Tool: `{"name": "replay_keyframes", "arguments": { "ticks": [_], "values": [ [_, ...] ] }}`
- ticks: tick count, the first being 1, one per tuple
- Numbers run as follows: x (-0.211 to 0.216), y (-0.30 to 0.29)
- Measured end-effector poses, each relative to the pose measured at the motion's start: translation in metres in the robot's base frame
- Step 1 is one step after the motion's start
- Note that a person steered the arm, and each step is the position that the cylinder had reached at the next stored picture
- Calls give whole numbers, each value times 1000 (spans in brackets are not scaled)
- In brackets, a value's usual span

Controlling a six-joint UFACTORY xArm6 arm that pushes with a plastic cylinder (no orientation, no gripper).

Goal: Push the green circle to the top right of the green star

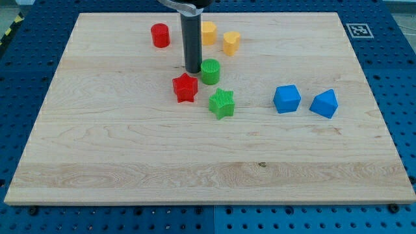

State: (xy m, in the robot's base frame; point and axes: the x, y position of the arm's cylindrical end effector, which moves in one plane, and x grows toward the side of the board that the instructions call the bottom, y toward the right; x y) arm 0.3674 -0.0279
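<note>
The green circle (210, 71) stands above and slightly left of the green star (222, 103), near the board's middle top. My tip (193, 71) rests on the board just left of the green circle, touching or nearly touching it. The dark rod rises from there to the view's top. The red star (185, 88) lies just below my tip and left of the green star.
A red cylinder (160, 35) stands at the top left of the rod. Two yellow blocks (208, 32) (231, 42) sit at the top, right of the rod. Two blue blocks (286, 99) (324, 103) lie at the right. The wooden board (130, 156) ends in blue pegboard.
</note>
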Motion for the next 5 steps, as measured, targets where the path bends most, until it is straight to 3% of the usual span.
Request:
{"name": "replay_keyframes", "arguments": {
  "ticks": [5],
  "values": [
    [24,21]
  ]
}}
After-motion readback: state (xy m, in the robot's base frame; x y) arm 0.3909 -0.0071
